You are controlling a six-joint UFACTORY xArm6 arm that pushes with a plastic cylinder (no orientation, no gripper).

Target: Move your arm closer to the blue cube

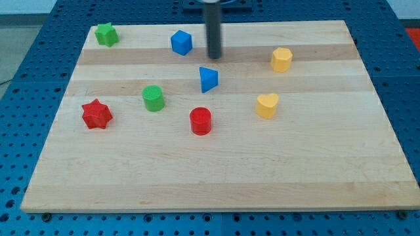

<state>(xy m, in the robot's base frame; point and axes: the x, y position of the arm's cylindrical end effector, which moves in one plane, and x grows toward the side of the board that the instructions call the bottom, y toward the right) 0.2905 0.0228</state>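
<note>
My tip (pixel 214 56), bare and holding nothing, stood near the table's top edge, just beside the blue cube (pixel 182 42), which lay toward the view's left and slightly higher.

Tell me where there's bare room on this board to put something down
The whole strip along the view's bottom, below the red star, red cylinder and yellow heart, is bare, as is the view's right edge beyond the yellow block. It's crowded around the blue cube, my tip and the blue triangular block.
</note>
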